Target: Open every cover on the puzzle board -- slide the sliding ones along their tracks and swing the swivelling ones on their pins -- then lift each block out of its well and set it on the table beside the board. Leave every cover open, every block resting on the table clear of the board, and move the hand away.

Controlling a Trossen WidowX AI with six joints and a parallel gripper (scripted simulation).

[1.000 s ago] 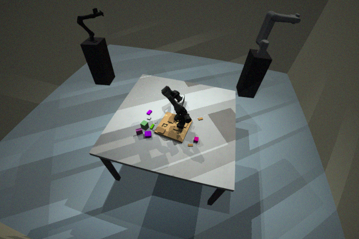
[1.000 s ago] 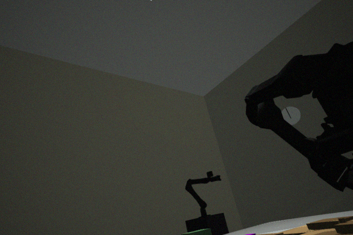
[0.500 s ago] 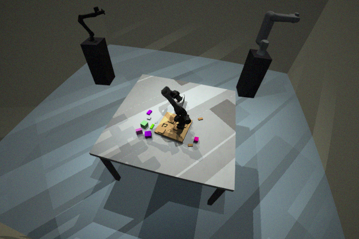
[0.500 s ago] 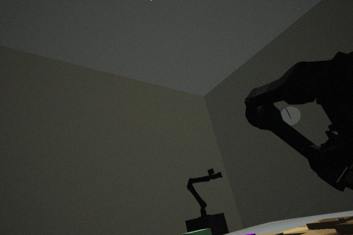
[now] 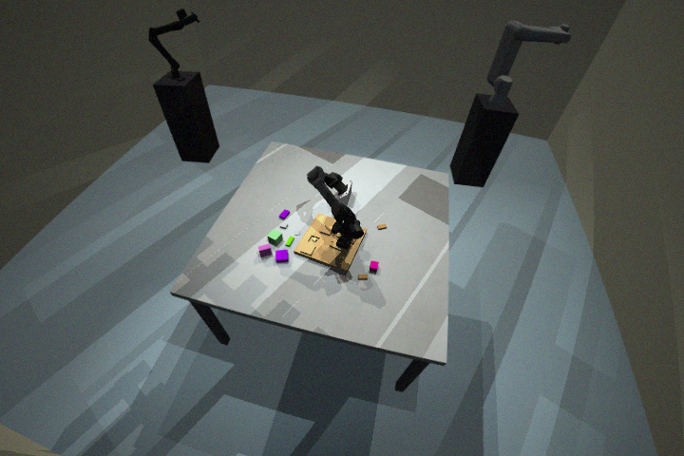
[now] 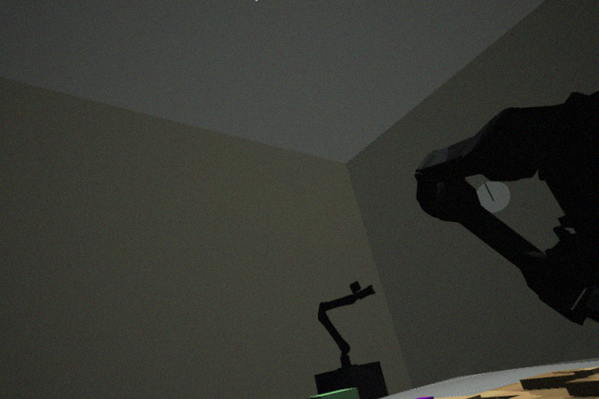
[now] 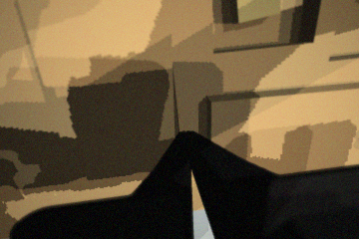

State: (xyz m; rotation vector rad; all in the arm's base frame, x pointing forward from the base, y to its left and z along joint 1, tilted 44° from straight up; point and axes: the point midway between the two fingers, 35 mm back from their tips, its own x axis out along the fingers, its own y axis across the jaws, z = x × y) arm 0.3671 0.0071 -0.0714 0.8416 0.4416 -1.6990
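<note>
The wooden puzzle board (image 5: pixel 329 261) (image 6: pixel 596 386) lies on the table. My gripper (image 5: pixel 343 245) (image 7: pixel 187 133) is shut and empty, its tips low over the board. In the wrist view a flat wooden cover (image 7: pixel 307 110) lies just right of the tips; whether they touch is unclear. A well (image 7: pixel 269 11) at the top of that view shows a pale yellow-green surface inside. The arm hides part of the board in the top view, and the positions of the other covers are too small to tell. A green block (image 5: pixel 275 237) (image 6: pixel 338 393) stands on the table left of the board.
Left of the board also lie a violet block (image 5: pixel 282 256), a magenta-purple block (image 5: pixel 265 250), a lime piece (image 5: pixel 289 241) and a flat purple piece (image 5: pixel 284 214). To the right are a pink cube (image 5: pixel 373 266) and two orange pieces (image 5: pixel 381 226) (image 5: pixel 363 276).
</note>
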